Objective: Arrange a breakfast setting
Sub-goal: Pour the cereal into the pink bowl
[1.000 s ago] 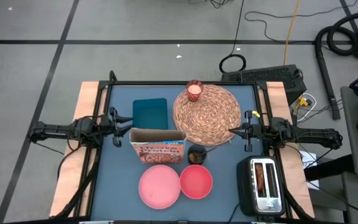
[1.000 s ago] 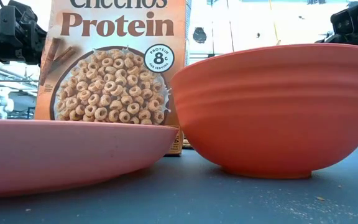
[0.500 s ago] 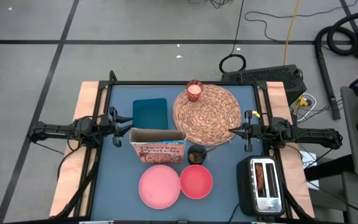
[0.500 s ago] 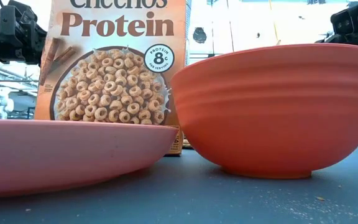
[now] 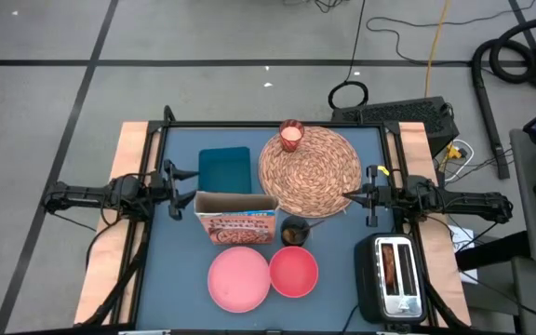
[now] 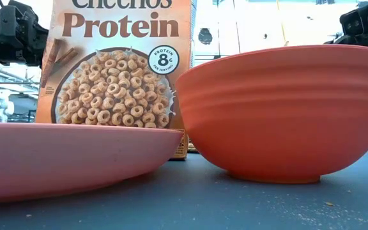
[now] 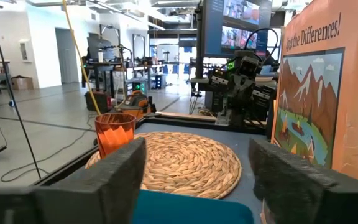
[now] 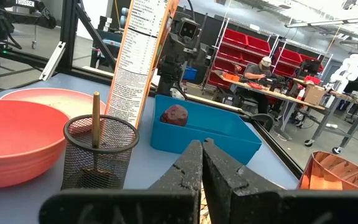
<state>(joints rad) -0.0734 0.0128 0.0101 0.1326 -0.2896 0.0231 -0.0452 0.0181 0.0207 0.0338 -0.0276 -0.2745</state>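
Observation:
The round straw placemat (image 5: 310, 170) lies at the table's far middle, and the small candle glass (image 5: 291, 135) stands on its far left rim. The orange Cheerios box (image 5: 236, 219) stands upright near the centre. In front of it rest the pink plate (image 5: 238, 279) and the smaller coral-red bowl (image 5: 294, 271). A dark-red fruit (image 8: 174, 114) lies in a blue tray (image 5: 224, 169). My left gripper (image 7: 197, 180) hovers open at the table's left side, beside the box. My right gripper (image 8: 202, 165) hovers shut at the placemat's right rim, empty.
A black mesh cup (image 5: 295, 230) with a stick in it stands between the box and the bowl. A toaster (image 5: 391, 274) sits at the near right corner. A raised frame runs around the table's blue top (image 5: 180, 279).

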